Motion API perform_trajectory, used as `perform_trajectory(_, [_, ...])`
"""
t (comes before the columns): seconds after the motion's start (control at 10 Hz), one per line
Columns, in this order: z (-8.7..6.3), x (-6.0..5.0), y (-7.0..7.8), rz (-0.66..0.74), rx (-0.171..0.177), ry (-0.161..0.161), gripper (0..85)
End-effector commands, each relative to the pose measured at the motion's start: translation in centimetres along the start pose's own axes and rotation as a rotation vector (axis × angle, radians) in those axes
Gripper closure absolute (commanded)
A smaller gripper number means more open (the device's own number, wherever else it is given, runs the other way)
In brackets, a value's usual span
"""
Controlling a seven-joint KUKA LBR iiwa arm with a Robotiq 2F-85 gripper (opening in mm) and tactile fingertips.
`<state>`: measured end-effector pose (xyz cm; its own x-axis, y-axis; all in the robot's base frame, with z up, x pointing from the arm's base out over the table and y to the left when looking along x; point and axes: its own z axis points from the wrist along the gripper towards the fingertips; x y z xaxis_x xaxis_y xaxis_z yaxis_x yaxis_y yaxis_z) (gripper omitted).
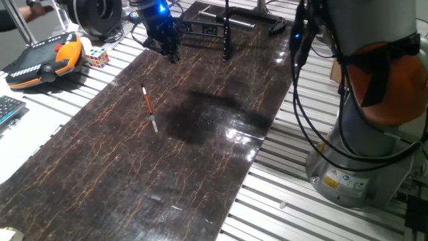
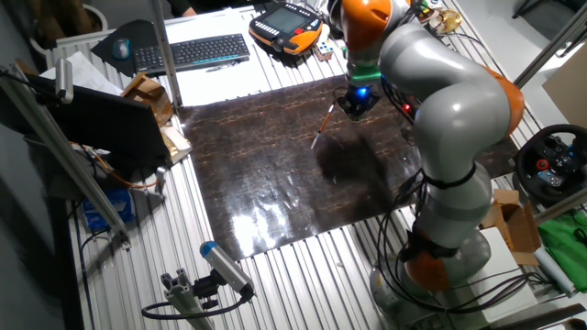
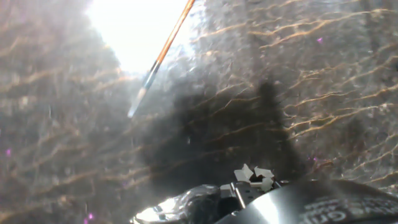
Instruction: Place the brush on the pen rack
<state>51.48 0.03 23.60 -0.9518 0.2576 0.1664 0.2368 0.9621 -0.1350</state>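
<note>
The brush (image 1: 149,108), a thin stick with an orange shaft and a white end, lies flat on the dark marbled mat (image 1: 134,174), left of its middle. It also shows in the other fixed view (image 2: 321,125) and in the hand view (image 3: 159,60), at the upper left. My gripper (image 1: 171,53) hangs above the mat's far end, well behind the brush and apart from it. It holds nothing and its fingers are shut. The pen rack (image 1: 226,33), a black frame with slim posts, stands at the far edge, right of the gripper. It is hidden in the other fixed view.
An orange-and-black teach pendant (image 1: 47,60), a colour cube (image 1: 95,57) and a keyboard (image 1: 7,110) lie left of the mat. The arm's base (image 1: 354,147) and its cables stand at the right. A bright glare patch (image 3: 134,31) lies on the mat near the brush.
</note>
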Motion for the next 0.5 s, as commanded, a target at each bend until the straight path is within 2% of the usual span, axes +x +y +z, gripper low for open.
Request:
perform_trajectory(0.0, [0.01,0.00,0.01,0.204,-0.047,0.038,84.0])
perform_trajectory(0.1, [0.01,0.00,0.01,0.274,-0.090,0.040,84.0])
perform_trajectory(0.2, [0.01,0.00,0.01,0.302,-0.083,0.025,84.0])
perform_trajectory(0.3, [0.01,0.00,0.01,0.290,-0.043,0.011,84.0])
perform_trajectory(0.4, [0.01,0.00,0.01,0.279,-0.032,0.006,84.0])
